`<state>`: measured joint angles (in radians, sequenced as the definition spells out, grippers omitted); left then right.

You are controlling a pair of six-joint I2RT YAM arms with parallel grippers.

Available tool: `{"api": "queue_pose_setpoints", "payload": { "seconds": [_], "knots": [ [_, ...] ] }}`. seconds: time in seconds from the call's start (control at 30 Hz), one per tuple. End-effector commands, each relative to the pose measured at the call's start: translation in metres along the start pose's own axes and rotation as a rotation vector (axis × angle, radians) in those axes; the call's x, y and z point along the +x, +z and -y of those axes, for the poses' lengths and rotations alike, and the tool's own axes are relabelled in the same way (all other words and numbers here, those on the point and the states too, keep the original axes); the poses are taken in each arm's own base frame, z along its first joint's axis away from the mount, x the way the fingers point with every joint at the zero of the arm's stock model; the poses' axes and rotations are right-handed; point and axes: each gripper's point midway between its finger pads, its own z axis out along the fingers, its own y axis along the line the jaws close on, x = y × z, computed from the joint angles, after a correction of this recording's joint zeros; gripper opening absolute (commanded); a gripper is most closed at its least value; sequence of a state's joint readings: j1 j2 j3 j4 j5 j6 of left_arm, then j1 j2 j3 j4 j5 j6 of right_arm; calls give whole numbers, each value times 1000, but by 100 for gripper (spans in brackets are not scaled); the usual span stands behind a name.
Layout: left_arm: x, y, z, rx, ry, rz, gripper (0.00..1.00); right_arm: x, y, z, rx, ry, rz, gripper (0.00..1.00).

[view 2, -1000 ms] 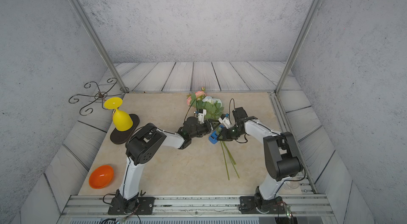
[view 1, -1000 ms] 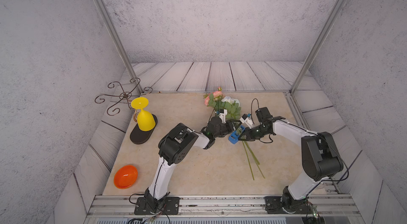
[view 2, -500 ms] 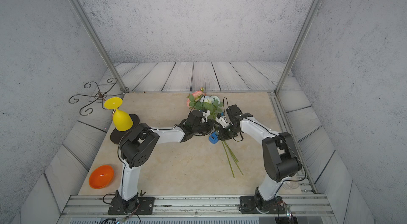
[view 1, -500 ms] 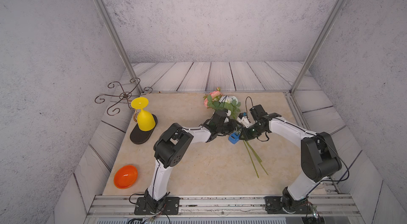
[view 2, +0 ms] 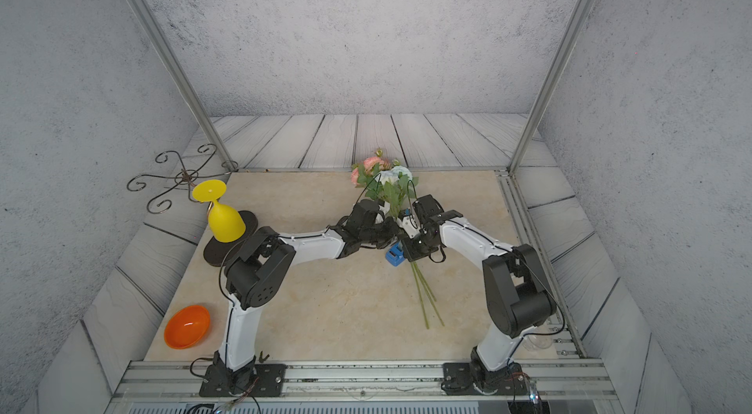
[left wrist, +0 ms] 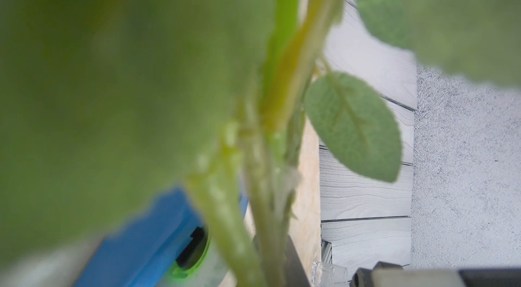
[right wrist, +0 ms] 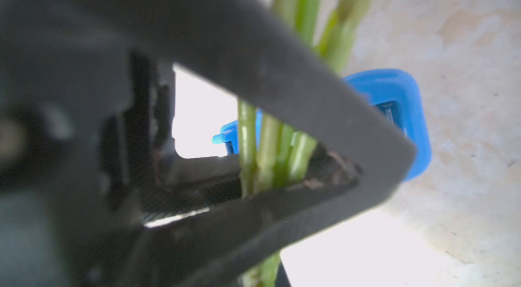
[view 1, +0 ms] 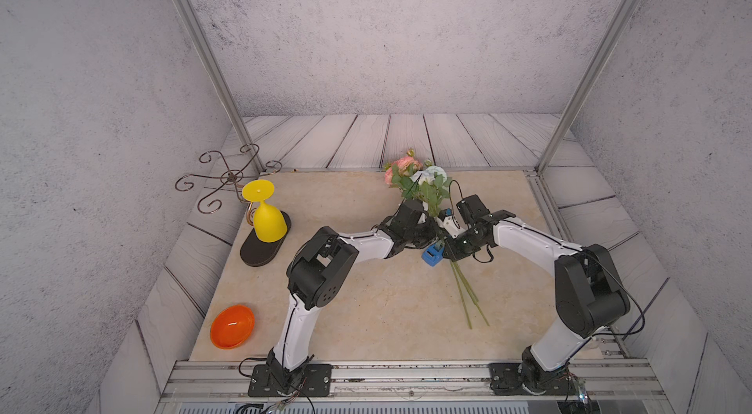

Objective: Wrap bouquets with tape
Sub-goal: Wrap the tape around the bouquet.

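Grey plastered walls (view 1: 386,45) box in a beige marbled tabletop (view 1: 366,310). On it a bouquet (view 1: 423,188) of artificial pink and pale blue-white blooms with green leaves lies with its flowers toward 12 o'clock. Its long thin green stems (view 1: 464,294) fan out toward 5 o'clock. A small blue plastic wedge-shaped tape dispenser (view 1: 432,256) sits near the table's centre, just beside the stems on their 9 o'clock side. It is probably parked there so tape can be drawn straight onto the stalks.

Both arms meet at that spot. The left gripper (view 1: 434,232) reaches in from 9 o'clock and is closed tight on the bouquet's stems just below the leaves, apparently to bunch them. The right gripper (view 1: 449,250) comes from 3 o'clock. Its jaws stand a little apart with the stems running through the gap. In the right wrist view the stems seem to rest against one jaw, but a firm pinch cannot be confirmed. This looks like a handover of the hold, freeing the right arm for the tape.

Compared with a second ago, the left gripper has slid in from beside the leaves and clamped down. The right one has begun to loosen. The tape dispenser has not shifted, but the stem ends have moved slightly toward 12 o'clock.
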<state>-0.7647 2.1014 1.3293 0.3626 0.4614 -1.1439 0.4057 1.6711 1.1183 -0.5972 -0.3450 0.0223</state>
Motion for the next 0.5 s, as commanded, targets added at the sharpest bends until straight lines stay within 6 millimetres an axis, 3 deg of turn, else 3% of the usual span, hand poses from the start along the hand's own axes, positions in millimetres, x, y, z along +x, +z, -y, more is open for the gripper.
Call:
{"api": "queue_pose_setpoints", "payload": {
  "seconds": [0.0, 0.17, 0.3, 0.47],
  "knots": [
    [-4, -4, 19, 69, 62, 48, 0, 3, -8, -11, -65, 30, 48, 39],
    [-14, -9, 40, 143, 133, 99, 0, 0, -34, -19, -294, 188, 202, 60],
    [-19, -8, 51, 256, 120, 138, 0, 0, -58, -13, -386, 264, 284, 61],
    [-21, -12, 61, 334, 148, 161, 0, -12, -72, -9, -547, 331, 342, 61]
  ]
}}
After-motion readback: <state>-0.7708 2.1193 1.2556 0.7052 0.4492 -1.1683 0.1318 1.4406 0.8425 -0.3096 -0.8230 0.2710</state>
